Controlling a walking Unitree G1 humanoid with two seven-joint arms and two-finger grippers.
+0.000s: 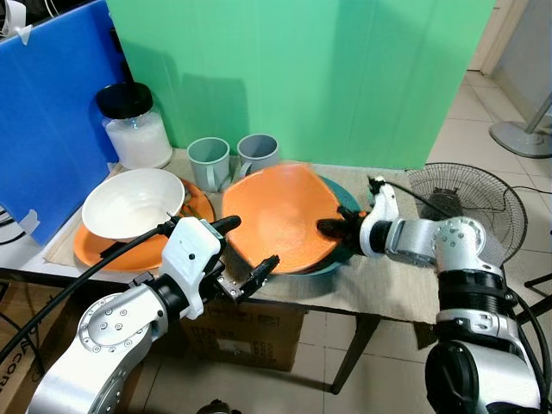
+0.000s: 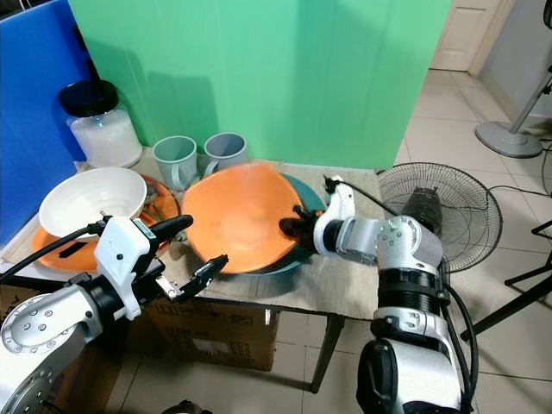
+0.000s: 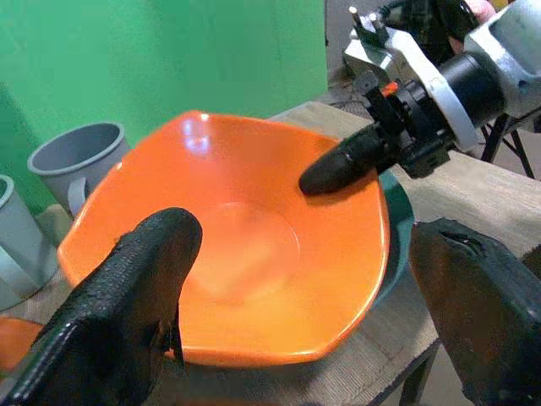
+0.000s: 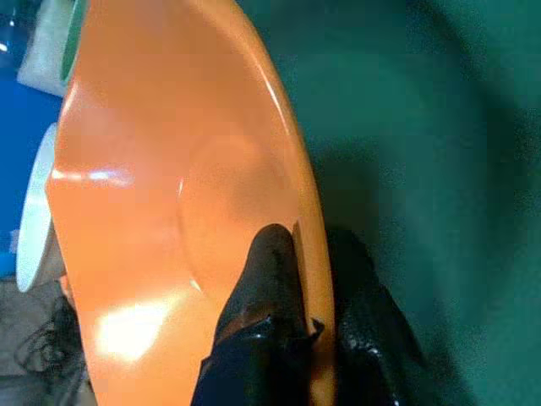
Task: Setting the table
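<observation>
Right gripper (image 1: 338,228) pinches the near-right rim of the orange plate (image 1: 280,216), one black finger (image 4: 269,279) on the plate's inner face and the other under the rim, as the right wrist view shows. The plate is tilted, its far edge raised, over a teal plate (image 1: 349,200) lying on the cloth-covered table (image 1: 388,289). Left gripper (image 1: 244,256) hovers open just off the plate's near-left edge, its two fingers spread wide and holding nothing; from its own wrist view the plate sits squarely between and beyond the fingers (image 3: 127,313).

The plate lies ahead and slightly to the right of the left gripper, so a short forward reach would probably bring that rim between its fingers, opposite the right gripper's hold. The right arm is the one in contact.

To the left, a white bowl (image 1: 132,203) rests on another orange plate (image 1: 103,246), with two grey mugs (image 1: 231,159) and a jar (image 1: 135,129) behind, all apart from both grippers.
</observation>
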